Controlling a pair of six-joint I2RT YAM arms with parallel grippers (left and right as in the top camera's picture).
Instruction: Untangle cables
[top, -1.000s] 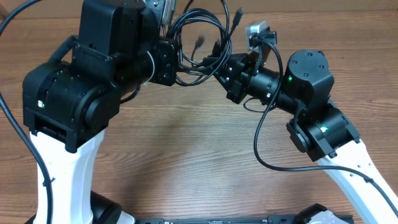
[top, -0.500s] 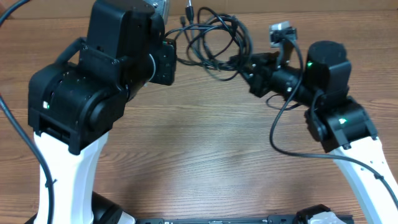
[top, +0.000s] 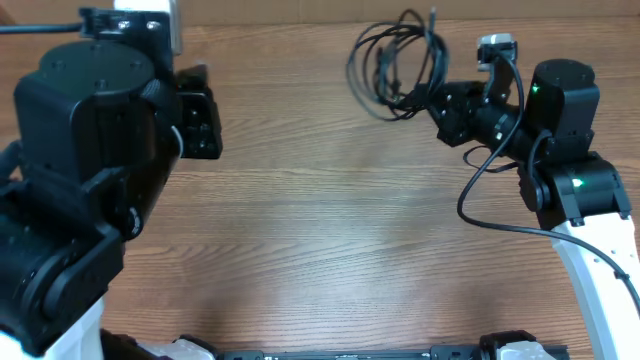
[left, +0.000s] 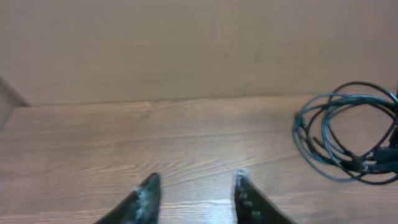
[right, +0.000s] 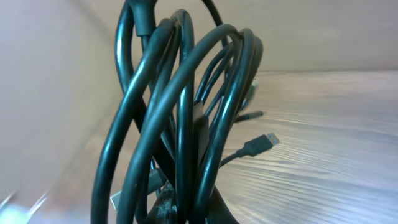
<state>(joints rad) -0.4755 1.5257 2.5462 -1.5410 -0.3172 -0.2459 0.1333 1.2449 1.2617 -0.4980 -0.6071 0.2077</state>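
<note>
Thin black cables (top: 392, 62), bunched in overlapping loops with small plugs dangling, clamped in right jaws. Left jaws parted, empty, well apart.

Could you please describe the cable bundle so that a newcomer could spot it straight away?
Look to the far edge of the wooden table, on the right arm's side. There the right tool grips the cables, a loose coil of thin black cords with small plugs. The thicker black cable hangs in a single strand along the arm.
</note>
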